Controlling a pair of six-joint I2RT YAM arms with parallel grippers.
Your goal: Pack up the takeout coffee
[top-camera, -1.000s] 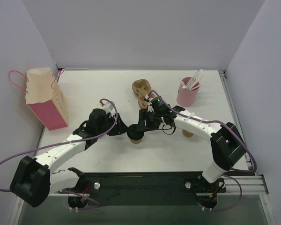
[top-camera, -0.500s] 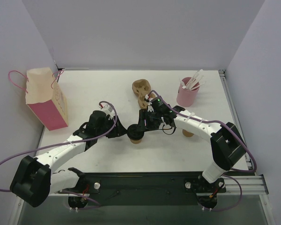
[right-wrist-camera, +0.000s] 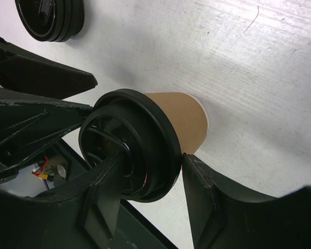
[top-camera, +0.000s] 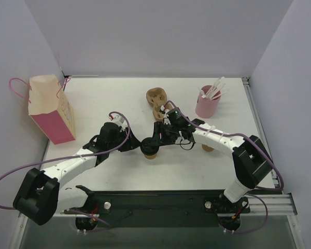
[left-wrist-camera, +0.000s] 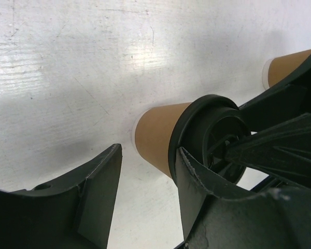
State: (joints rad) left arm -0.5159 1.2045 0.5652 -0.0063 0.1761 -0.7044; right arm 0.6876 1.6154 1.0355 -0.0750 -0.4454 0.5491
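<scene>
A kraft-brown coffee cup (top-camera: 151, 152) stands near the table's middle with a black lid (right-wrist-camera: 128, 151) on its rim. My right gripper (top-camera: 158, 139) is shut on that lid, one finger across its top and the other against its edge, as the right wrist view (right-wrist-camera: 154, 158) shows. My left gripper (top-camera: 136, 144) is open just left of the cup; in the left wrist view (left-wrist-camera: 147, 155) one finger (left-wrist-camera: 197, 197) rests by the lid's rim (left-wrist-camera: 210, 129) and the cup's wall (left-wrist-camera: 158, 136) is not clasped. A second kraft cup (top-camera: 208, 148) stands behind the right arm.
A pink paper bag (top-camera: 51, 109) stands at the far left. A brown pulp tray (top-camera: 158, 99) lies at the back middle. A pink cup with white sticks (top-camera: 208, 104) is at the back right. A stack of black lids (right-wrist-camera: 49, 18) lies near the left gripper.
The left arm's elbow has shifted slightly. Both grippers stay at the cup, and the lid stays where it was.
</scene>
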